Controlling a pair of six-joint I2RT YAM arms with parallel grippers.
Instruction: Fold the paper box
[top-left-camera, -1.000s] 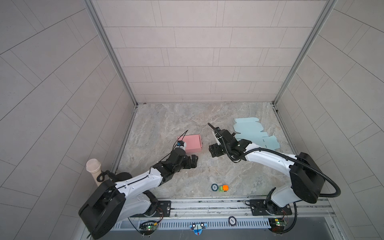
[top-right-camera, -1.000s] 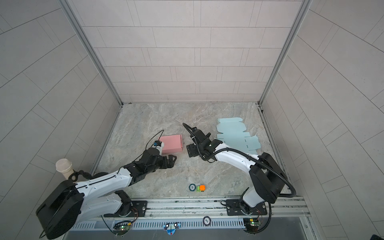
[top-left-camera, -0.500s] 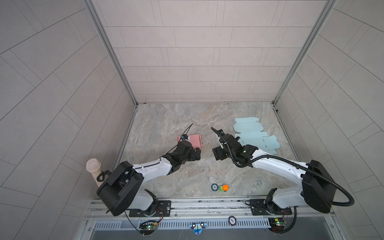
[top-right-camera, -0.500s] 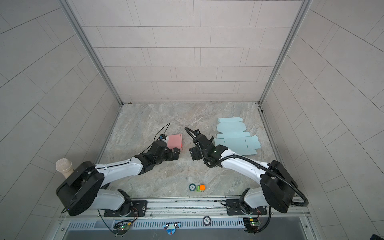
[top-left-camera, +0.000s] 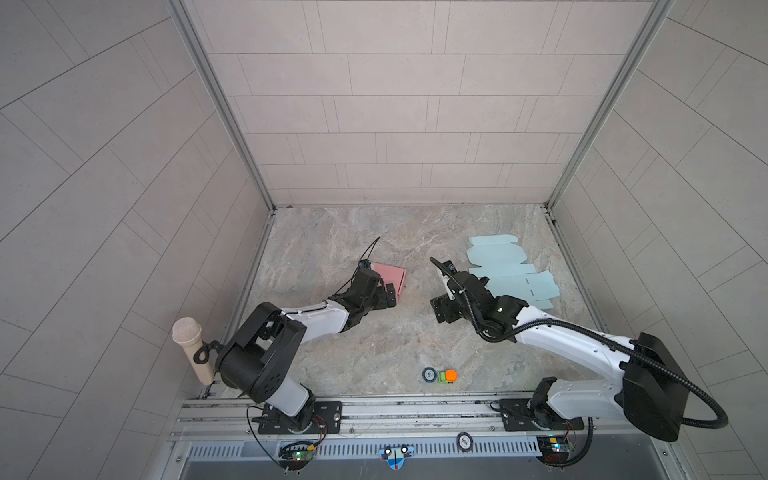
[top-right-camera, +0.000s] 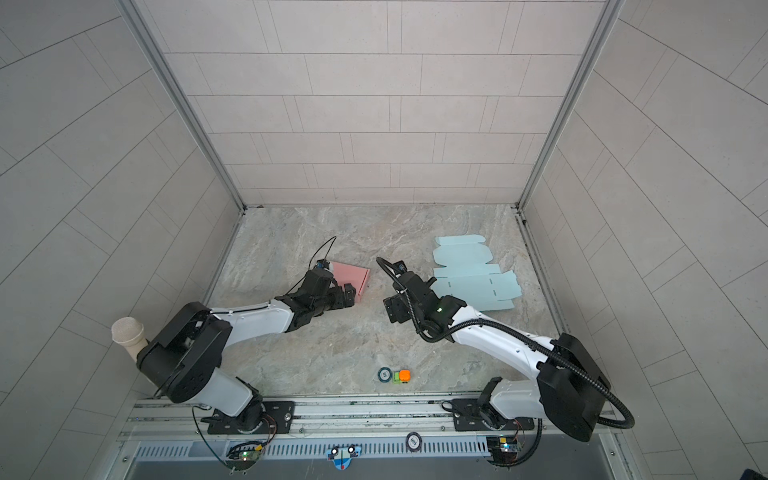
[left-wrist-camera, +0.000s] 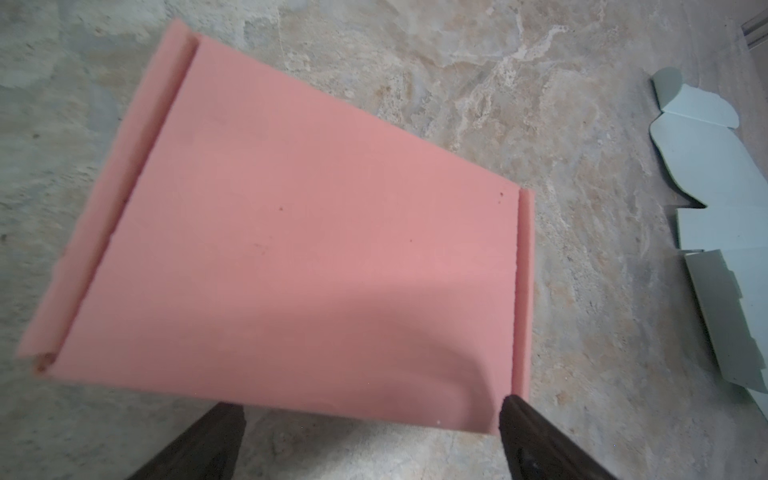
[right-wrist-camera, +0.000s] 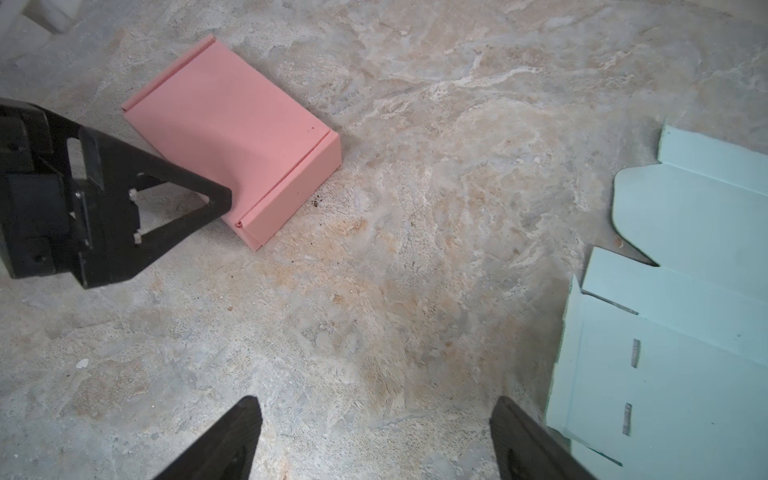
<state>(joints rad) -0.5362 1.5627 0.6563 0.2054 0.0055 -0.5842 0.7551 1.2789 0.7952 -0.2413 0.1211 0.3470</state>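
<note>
The pink paper box (top-left-camera: 390, 276) (top-right-camera: 351, 274) lies closed on the marble table, left of the middle. It fills the left wrist view (left-wrist-camera: 291, 232) and also shows in the right wrist view (right-wrist-camera: 241, 137). My left gripper (top-left-camera: 387, 296) (top-right-camera: 348, 294) (left-wrist-camera: 370, 409) is open at the box's near edge. One of its fingertips (left-wrist-camera: 511, 409) is at the box's corner and the other stands beside the box. My right gripper (top-left-camera: 442, 309) (top-right-camera: 395, 309) (right-wrist-camera: 374, 409) is open over bare table, apart from the box, with nothing between its fingers.
Flat light-blue paper cutouts (top-left-camera: 511, 274) (top-right-camera: 473, 282) (right-wrist-camera: 685, 332) lie just right of my right gripper. A small green-and-orange item (top-left-camera: 446, 376) and a round black disc (top-left-camera: 429, 375) sit near the front edge. A microphone (top-left-camera: 191, 349) stands at the front left. Tiled walls enclose the table.
My left gripper has reached forward up to the pink box, which has turned a little. My right gripper has drawn back from the box toward the front right.
</note>
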